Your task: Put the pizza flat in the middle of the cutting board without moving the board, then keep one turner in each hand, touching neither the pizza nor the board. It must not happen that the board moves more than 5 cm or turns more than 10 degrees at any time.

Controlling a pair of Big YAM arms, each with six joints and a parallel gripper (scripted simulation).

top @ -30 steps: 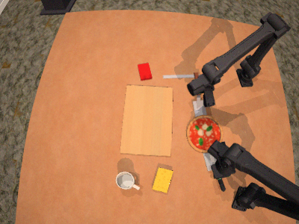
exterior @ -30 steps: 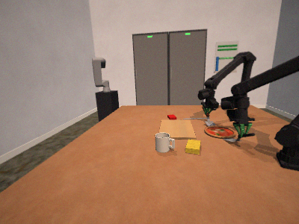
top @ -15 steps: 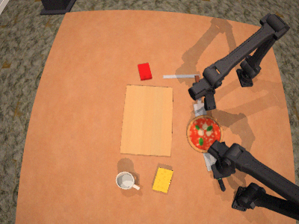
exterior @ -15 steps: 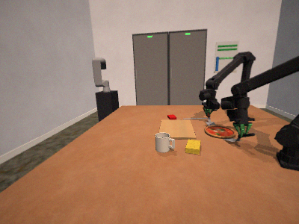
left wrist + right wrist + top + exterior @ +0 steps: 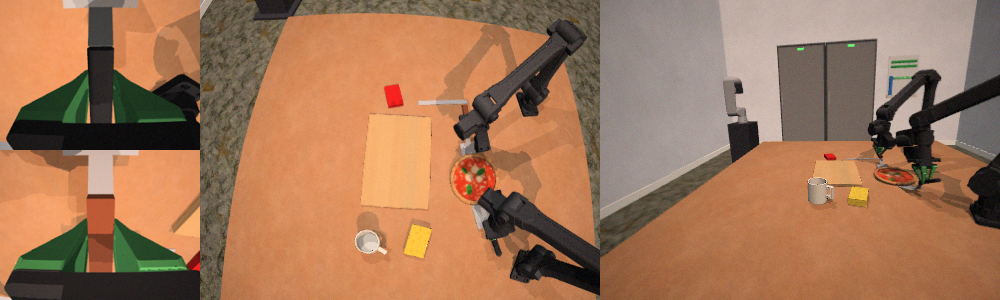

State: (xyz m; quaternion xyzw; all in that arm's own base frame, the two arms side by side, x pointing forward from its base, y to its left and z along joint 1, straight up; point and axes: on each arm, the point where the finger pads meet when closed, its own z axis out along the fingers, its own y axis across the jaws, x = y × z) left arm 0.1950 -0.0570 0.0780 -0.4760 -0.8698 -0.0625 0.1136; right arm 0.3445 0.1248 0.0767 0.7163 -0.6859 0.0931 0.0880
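Note:
The pizza (image 5: pixel 473 179) lies on the table to the right of the wooden cutting board (image 5: pixel 396 161), apart from it; it also shows in the exterior view (image 5: pixel 895 175). My right gripper (image 5: pixel 480 141) is shut on a brown-handled turner (image 5: pixel 101 221), whose grey blade (image 5: pixel 468 148) rests at the pizza's far edge. My left gripper (image 5: pixel 495 229) is shut on a dark-handled turner (image 5: pixel 100 64), whose blade (image 5: pixel 480 214) lies at the pizza's near edge. The wrist views show the blades on the table but not the pizza.
A red block (image 5: pixel 393 95) and a thin grey strip lie beyond the board. A white mug (image 5: pixel 367 242) and a yellow sponge (image 5: pixel 418 241) stand in front of it. The arm bases (image 5: pixel 530 102) (image 5: pixel 532 265) sit at the table's right edge.

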